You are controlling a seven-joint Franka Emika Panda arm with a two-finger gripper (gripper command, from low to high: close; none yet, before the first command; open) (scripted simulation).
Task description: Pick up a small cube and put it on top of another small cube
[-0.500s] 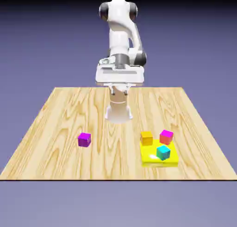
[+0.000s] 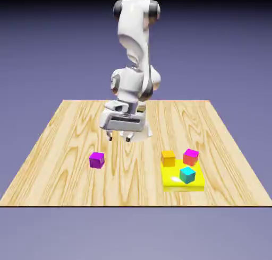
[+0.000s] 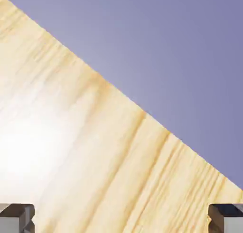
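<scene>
Down and across had come the gripper point(image 2: 119, 139), swinging lower and toward the exterior view's left, while every cube sat just where it had been! Its fingers were spread wide with nothing between them, and the purple cube point(image 2: 96, 160) lay alone on the wooden table point(image 2: 58, 179), off at about seven o'clock from the fingertips in the exterior view. This looked like the approach, the pick still to be made.

The hand view offered only wood grain and backdrop, no cube at all, so the call was to carry on toward seven o'clock, level the hand above the cube, and turn the fingers square to two opposite faces. Then straight down, centred, before any squeeze; a skewed descent could have knocked the cube round.

And over at four o'clock, the crowd! The pink-topped cube with red sides point(image 2: 190, 157), the likely landing spot, stood by the back of the yellow block point(image 2: 183, 188), the orange cube point(image 2: 168, 158) at its nine o'clock and the cyan cube point(image 2: 187, 175) in front, near six. Tight quarters for open fingers later, but nothing visible blocked the run to the purple one.
</scene>
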